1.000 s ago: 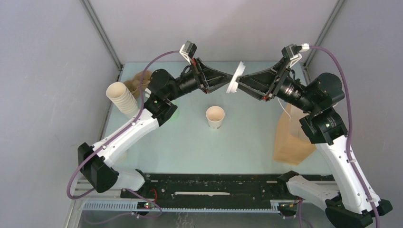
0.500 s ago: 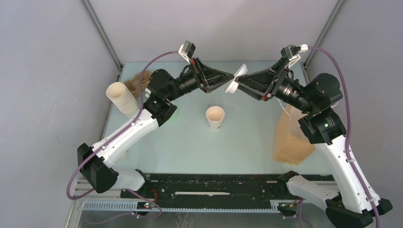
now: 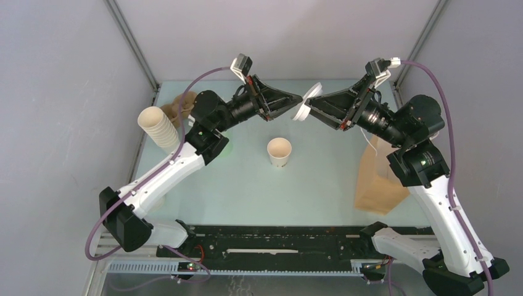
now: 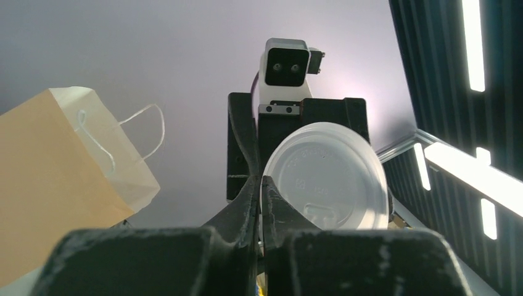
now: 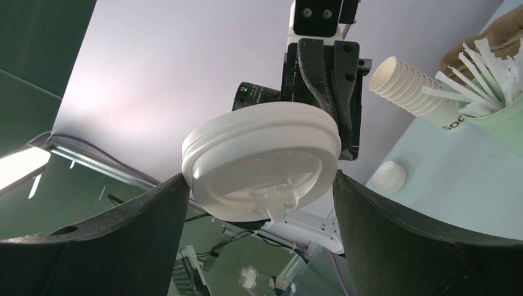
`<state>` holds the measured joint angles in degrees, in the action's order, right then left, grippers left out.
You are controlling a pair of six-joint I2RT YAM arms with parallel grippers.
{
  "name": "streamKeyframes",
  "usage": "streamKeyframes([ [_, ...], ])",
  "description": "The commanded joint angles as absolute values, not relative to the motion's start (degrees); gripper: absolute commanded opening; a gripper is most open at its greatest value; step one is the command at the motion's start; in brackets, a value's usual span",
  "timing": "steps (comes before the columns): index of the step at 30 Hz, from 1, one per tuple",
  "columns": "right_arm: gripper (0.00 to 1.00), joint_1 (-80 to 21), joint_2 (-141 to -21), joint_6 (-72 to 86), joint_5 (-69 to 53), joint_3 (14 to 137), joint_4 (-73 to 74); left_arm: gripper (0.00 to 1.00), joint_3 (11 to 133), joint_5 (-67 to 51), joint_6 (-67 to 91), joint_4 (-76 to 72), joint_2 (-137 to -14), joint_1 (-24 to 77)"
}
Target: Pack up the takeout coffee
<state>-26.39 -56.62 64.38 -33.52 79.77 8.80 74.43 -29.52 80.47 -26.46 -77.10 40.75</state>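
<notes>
The takeout coffee cup [image 3: 279,151], cream-white and without a lid, stands upright mid-table. High above the far side of the table the two grippers meet at a round white lid [image 3: 307,102]. My left gripper [image 4: 259,179] is shut on the lid's [image 4: 327,179] rim at its left edge. My right gripper [image 5: 260,176] straddles the lid [image 5: 262,160], jaws wide, each fingertip touching the rim on opposite sides. In the top view the left gripper [image 3: 301,105] and the right gripper [image 3: 311,102] point at each other.
A brown paper bag [image 3: 377,179] stands at the right. On the left side of the table are a leaning stack of cream cups [image 3: 159,127], a pale green cup of white sticks [image 5: 493,117] and brown paper [image 3: 182,105]. A small white cap [image 5: 390,177] lies near them.
The lid has tipped from nearly edge-on to slanted between the two grippers. The right jaws have narrowed slightly onto its rim. The left grip is unchanged.
</notes>
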Motion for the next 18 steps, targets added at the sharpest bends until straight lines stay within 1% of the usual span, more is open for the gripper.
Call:
streamKeyframes([
  [1,0.91,-26.09,-55.81,62.62,-33.79,79.72,8.39,0.19,72.2,-28.41,77.96,-27.68,-74.22,40.12],
  [3,0.9,-25.72,-55.74,62.59,-33.92,79.72,8.98,0.38,71.1,-27.6,77.32,-27.03,-73.15,39.71],
  [7,0.9,-25.18,-55.63,62.95,-34.18,79.72,9.15,0.7,70.68,-27.33,74.05,-23.59,-71.38,38.76],
  [9,0.89,-24.72,-55.63,63.24,-34.42,79.72,9.41,0.85,71.48,-26.91,69.84,-18.63,-69.89,38.21],
  [11,0.89,-24.13,-55.54,63.45,-34.42,79.72,10.53,0.92,72.68,-25.23,64.0,-9.91,-67.03,37.61],
  [13,0.89,-23.28,-55.43,63.61,-33.93,79.74,13.49,0.96,74.45,-22.78,57.13,-3.13,-64.34,37.36],
  [15,0.89,-22.1,-55.52,63.72,-34.16,79.72,15.89,0.97,77.35,-22.01,49.72,3.13,-62.75,38.06],
  [18,0.89,-21.63,-55.68,63.49,-34.19,79.73,18.51,0.97,82.18,-22.99,39.34,7.96,-62.08,41.05],
])
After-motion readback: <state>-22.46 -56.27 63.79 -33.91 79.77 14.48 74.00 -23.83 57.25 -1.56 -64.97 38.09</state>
